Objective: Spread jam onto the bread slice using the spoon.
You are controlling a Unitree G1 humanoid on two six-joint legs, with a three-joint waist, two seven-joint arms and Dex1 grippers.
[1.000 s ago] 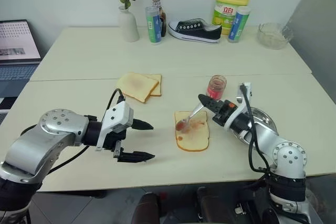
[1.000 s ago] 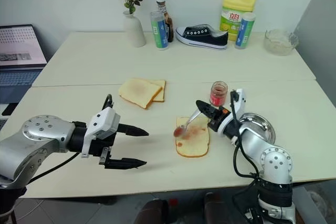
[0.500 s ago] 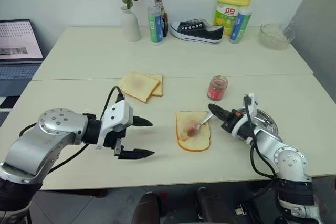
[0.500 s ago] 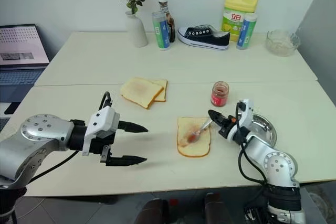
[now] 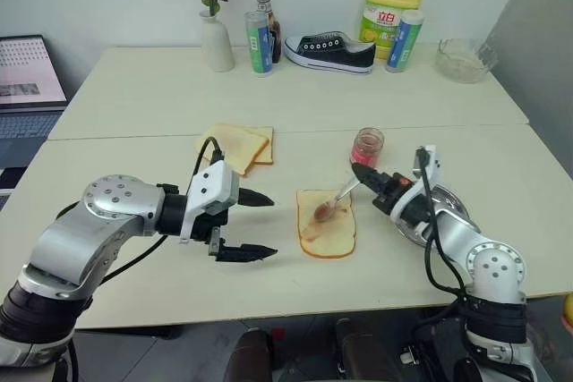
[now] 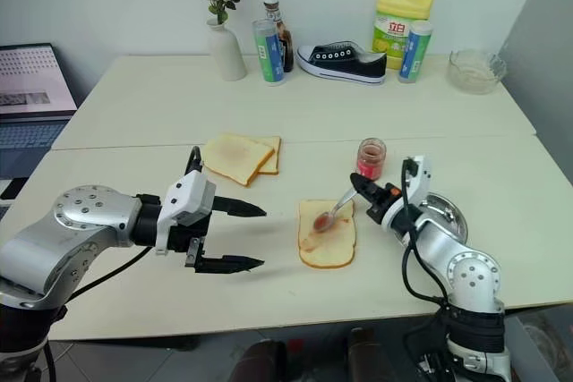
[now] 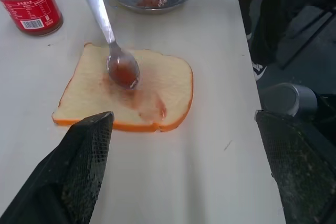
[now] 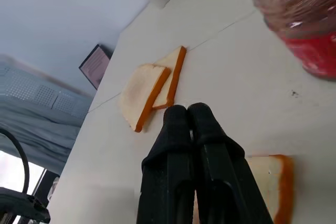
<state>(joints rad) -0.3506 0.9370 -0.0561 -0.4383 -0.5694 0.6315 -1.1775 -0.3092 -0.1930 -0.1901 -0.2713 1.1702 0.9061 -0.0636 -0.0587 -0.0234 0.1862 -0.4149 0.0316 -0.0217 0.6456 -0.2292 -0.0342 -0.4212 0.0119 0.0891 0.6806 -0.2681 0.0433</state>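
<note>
A: Starting nearest the table's left edge, how is the left gripper (image 5: 248,224) held, and to what end?

B: It is kept with its two black fingers spread wide and nothing between them, hovering above the table (image 5: 134,105) near the front edge, just left of the bread slice (image 5: 327,224). It is probably parked there so that the slice could be steadied if it slid, though no contact with the bread is seen.

A: And the bread slice itself?

B: It is laid flat near the middle of the front edge, apart from the two spare slices (image 5: 237,146) set farther back. A glossy red smear of jam (image 7: 149,103) is seen across part of its face, while the corners are left bare, so the spreading is judged to be under way and unfinished.

A: Where is the spoon?

B: The spoon (image 7: 113,51) is slanted down from the right, its bowl pressed onto the bread with jam in it. A low angle is presumably chosen so the paste is dragged rather than dug in.

A: How is it gripped?

B: Its handle is pinched in the right gripper (image 5: 366,177), whose fingers are closed tight on it.

A: And toward the right edge?

B: The jam jar (image 5: 368,145) is kept just behind the gripper for refills, and a round metal dish (image 6: 445,214) lies under the right arm.
</note>
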